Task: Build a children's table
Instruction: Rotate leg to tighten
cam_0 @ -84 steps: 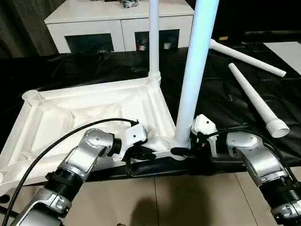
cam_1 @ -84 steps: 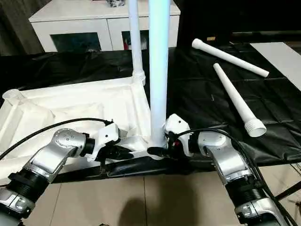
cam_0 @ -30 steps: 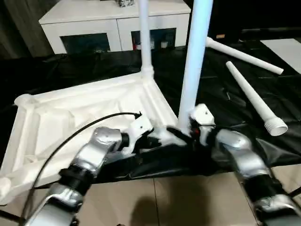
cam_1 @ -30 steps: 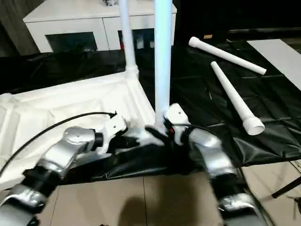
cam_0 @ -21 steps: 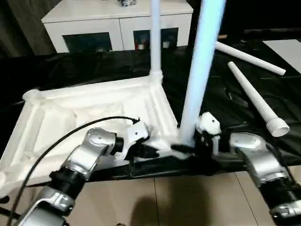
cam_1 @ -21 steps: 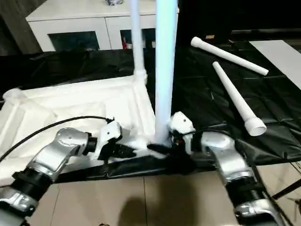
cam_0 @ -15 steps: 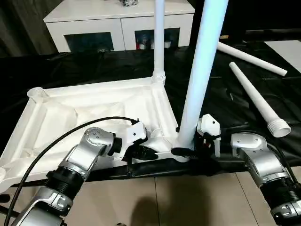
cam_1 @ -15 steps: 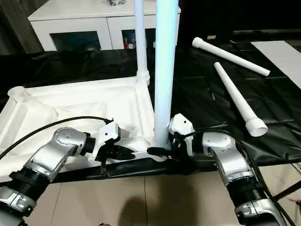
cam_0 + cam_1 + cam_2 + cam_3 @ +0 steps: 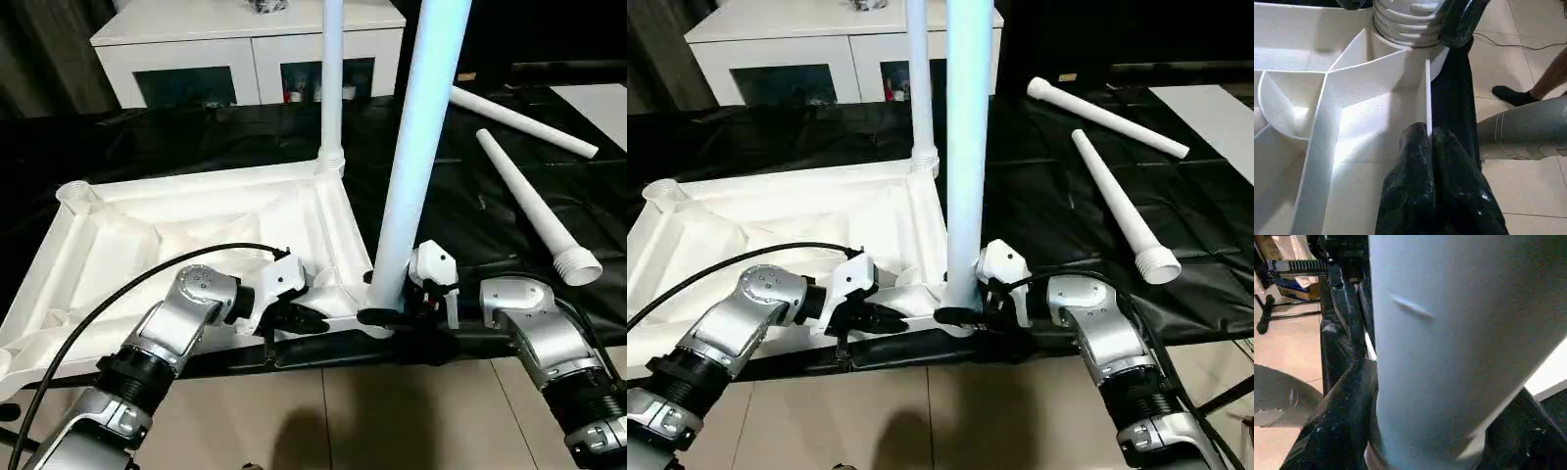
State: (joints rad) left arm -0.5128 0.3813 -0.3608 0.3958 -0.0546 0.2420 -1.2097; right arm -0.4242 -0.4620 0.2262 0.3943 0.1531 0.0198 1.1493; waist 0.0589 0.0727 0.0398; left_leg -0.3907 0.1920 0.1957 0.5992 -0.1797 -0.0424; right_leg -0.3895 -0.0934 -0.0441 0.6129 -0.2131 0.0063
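We see the white ribbed plastic tabletop [image 9: 186, 230] upside down at lower left. Our left pincer [image 9: 1427, 142] is pinched closed on its thin rim; our right pincer [image 9: 377, 317] straddles the base of the near tapered white tube leg [image 9: 416, 147], fingers around it. Light, stiff, slick plastic: best gripped low, near the socket.

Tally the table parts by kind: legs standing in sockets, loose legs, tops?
Legs standing in sockets: 2, near and far
Loose legs on the black cloth: 2
Table tops: 1
Total: 5
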